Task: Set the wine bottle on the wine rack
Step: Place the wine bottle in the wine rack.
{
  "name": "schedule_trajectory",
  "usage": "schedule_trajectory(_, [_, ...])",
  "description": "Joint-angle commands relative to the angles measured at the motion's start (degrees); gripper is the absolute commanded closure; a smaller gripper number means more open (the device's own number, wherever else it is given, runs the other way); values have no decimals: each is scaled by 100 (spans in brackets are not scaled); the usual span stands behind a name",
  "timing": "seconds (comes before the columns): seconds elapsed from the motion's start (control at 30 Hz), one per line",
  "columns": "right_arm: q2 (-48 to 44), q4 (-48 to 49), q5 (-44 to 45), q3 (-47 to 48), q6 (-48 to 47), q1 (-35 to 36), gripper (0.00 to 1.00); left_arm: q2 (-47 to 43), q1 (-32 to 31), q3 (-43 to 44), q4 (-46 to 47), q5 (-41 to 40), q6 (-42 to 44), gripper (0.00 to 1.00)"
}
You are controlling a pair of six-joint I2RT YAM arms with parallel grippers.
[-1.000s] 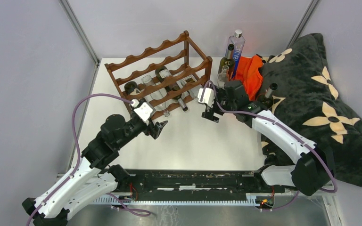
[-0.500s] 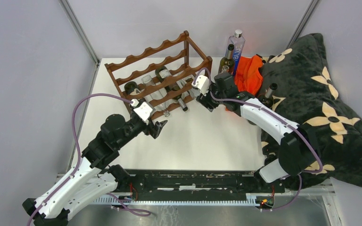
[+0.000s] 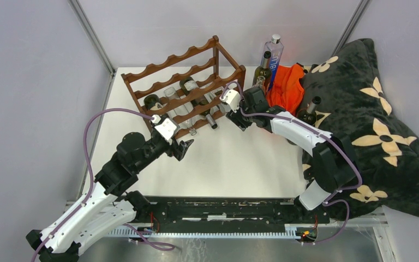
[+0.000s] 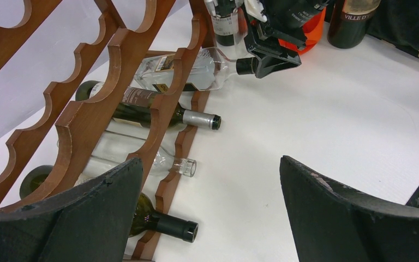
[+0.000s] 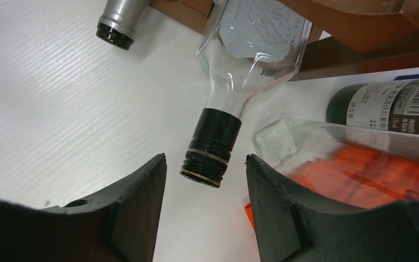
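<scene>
The reddish-brown wine rack [image 3: 188, 82] stands at the back of the table, with several bottles lying in its lowest tier. At its right end a clear wine bottle [image 5: 253, 49] with a black cap [image 5: 210, 150] lies neck outward. My right gripper [image 5: 204, 161] has a finger on each side of that cap, half closed, with a gap showing on both sides. The left wrist view shows it at the cap too [image 4: 270, 57]. My left gripper [image 4: 211, 164] hangs wide open and empty in front of the rack's left part [image 4: 158, 103].
A dark green bottle [image 4: 142, 106], a clear one [image 4: 158, 161] and another green one [image 4: 163, 224] lie in the rack. Upright bottles [image 3: 262, 68] stand at the back right by an orange cloth [image 3: 286, 87]. A black flowered blanket [image 3: 365, 114] covers the right side.
My right gripper has swung left and back toward the rack, onto the clear bottle's cap, and its jaws have narrowed. The left arm has not moved.
</scene>
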Motion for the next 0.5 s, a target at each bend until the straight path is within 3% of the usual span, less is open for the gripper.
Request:
schedule_trajectory(0.0, [118,250,220,146,137,10,40,-17,50,28,308,145,-72,0])
schedule_trajectory(0.3, [234,320,249,124,199,-51,52,-44,50,22,310,186,-66,0])
schedule_trajectory(0.47, [282,355,301,111,247,-101,68,-55,57,21,319,177,-64,0])
